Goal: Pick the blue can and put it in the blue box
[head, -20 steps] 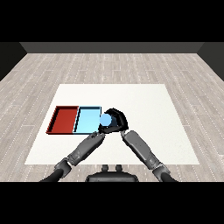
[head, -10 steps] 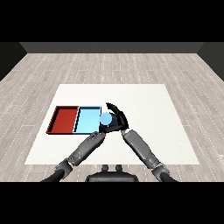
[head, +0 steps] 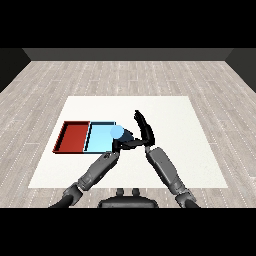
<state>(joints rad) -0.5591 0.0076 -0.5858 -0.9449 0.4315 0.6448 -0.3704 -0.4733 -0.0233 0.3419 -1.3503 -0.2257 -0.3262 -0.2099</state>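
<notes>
Table (head: 175, 150): white, on a grey plank floor.
Trays: red tray (head: 72, 137) on the left, light blue tray (head: 100, 140) touching it on the right.
Blue can (head: 116, 132): sat at the blue tray's right edge, over the rim.
Right hand (head: 144, 127): fingers straight, spread wide, just right of the can, not holding it.
Left hand (head: 117, 145): just below the can; couldn't tell its fingers.
</notes>
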